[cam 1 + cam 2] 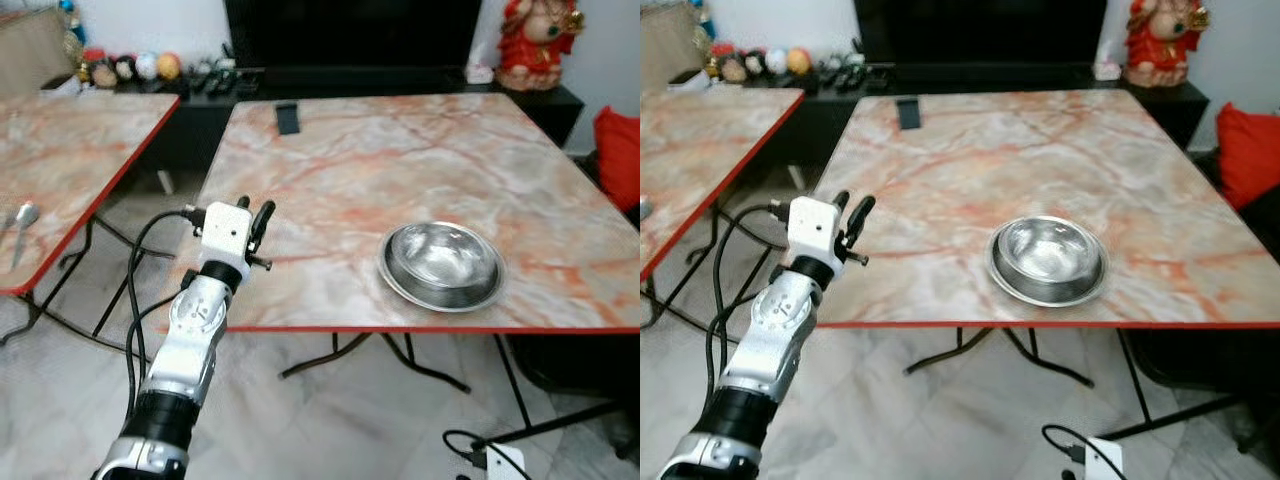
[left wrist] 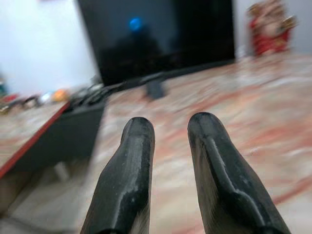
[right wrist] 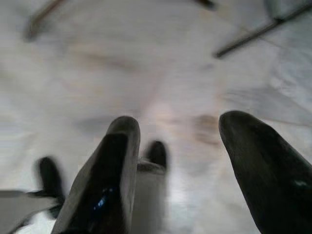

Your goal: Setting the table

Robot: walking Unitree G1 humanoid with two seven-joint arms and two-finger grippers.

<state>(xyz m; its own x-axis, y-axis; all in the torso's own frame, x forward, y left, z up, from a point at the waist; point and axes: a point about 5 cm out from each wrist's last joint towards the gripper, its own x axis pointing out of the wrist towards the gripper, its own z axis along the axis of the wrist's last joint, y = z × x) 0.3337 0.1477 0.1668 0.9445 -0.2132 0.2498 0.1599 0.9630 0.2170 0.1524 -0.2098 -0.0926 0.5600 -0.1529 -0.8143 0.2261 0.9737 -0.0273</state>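
So the marble-look surface [image 1: 420,150] with red edging sits in front of a dark TV unit [image 1: 350,40], and a second matching one [image 1: 60,150] stands off to the left with a spoon [image 1: 22,225] on it. A small dark phone-like thing [image 1: 287,117] lies at the far edge. The left gripper [image 1: 255,225] is raised at the near-left corner, jaws slightly parted, nothing in them. The steel bowl [image 1: 441,264] sits near the front edge, well right of it. The right gripper [image 3: 178,161] hangs over the floor, jaws spread, empty.

Marble-patterned table [image 1: 400,160] with red edge; steel bowl [image 1: 441,264] near front; dark phone [image 1: 287,117] at back.
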